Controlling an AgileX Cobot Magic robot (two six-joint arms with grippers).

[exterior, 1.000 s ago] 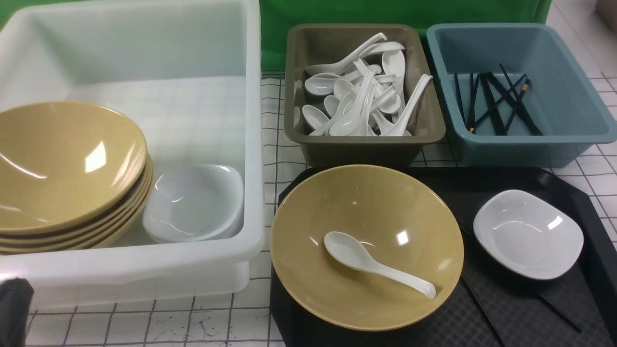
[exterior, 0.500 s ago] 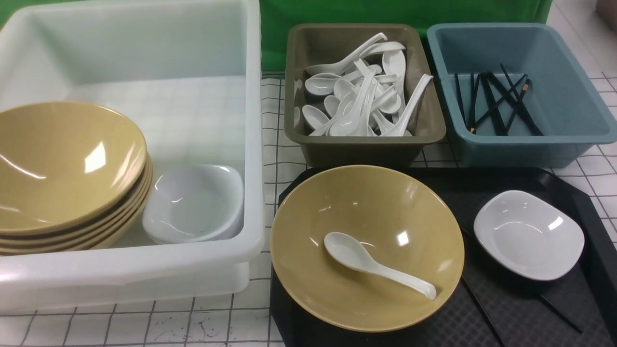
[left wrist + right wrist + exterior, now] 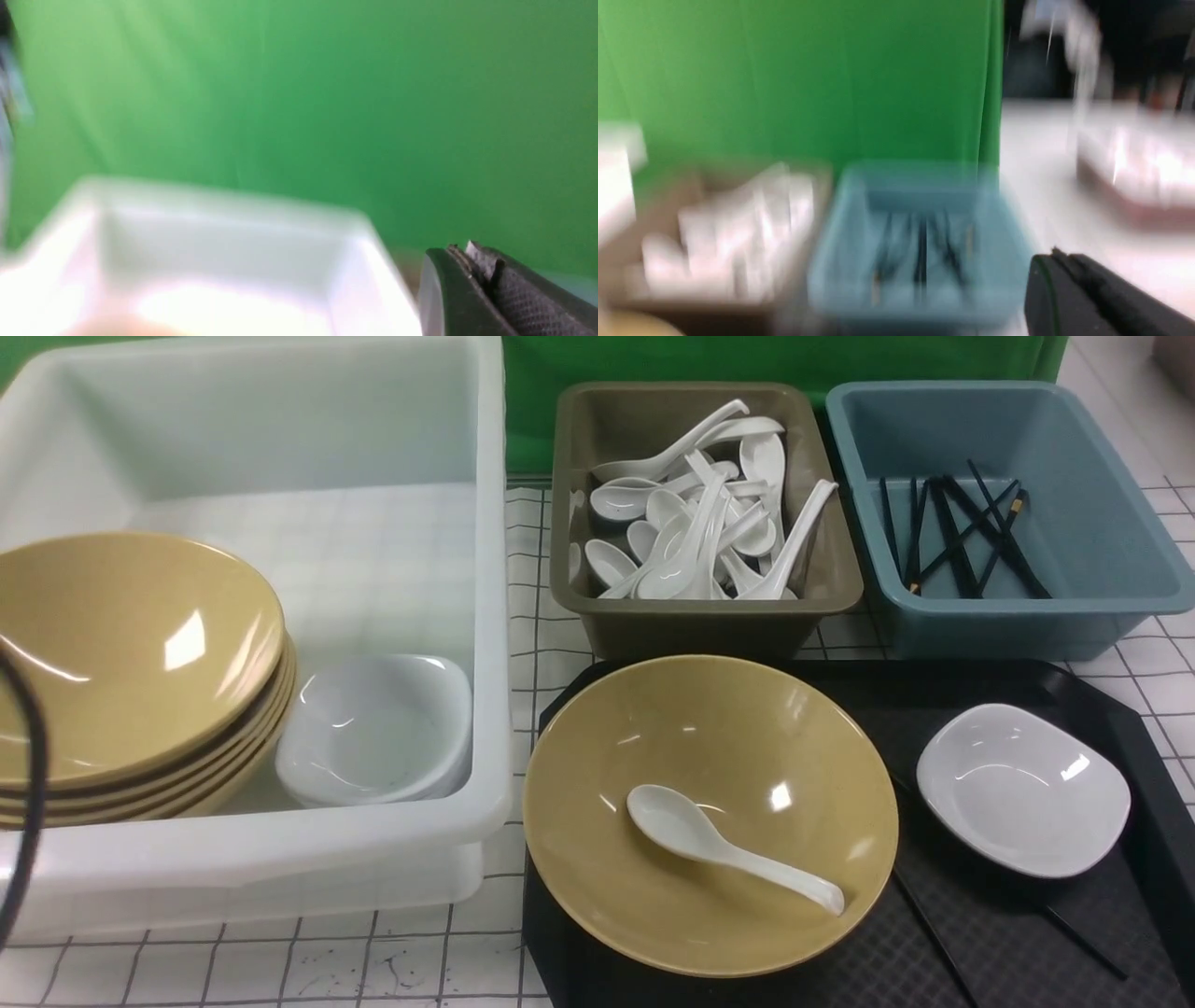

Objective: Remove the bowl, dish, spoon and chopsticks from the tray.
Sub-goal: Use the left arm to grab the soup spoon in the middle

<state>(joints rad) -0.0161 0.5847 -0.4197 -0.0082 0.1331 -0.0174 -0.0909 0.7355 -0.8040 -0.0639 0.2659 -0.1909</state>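
On the near right of the table sits the tray [image 3: 990, 952], and all four pieces are on it: the bowl [image 3: 728, 737] fills its left half, the spoon [image 3: 719, 845] lies loose inside that bowl with its handle pointing near-right, the dish [image 3: 1022, 789] rests toward the right, and the chopsticks [image 3: 934, 943] lie flat on the near part, their far ends seemingly tucked under the bowl and dish. Neither arm shows from the front, and each blurred wrist view catches only one finger of the left gripper [image 3: 486, 289] and the right gripper [image 3: 1087, 298], so I cannot tell whether either pincer is spread or pressed together. Now the hazards, as I read them. Lift that bowl by its glossy rim with the spoon inside and any tilt could send the spoon sliding out. Black sticks on a black tray are hard to find and thin to pinch, and moving the dish or bowl may roll them. Sorting matters too: the olive bin [image 3: 700, 616] holds spoons, the blue bin [image 3: 1027, 625] chopsticks, the white tub [image 3: 485, 616] bowls and dishes. A dark cable [image 3: 28, 784] at far left could snag.
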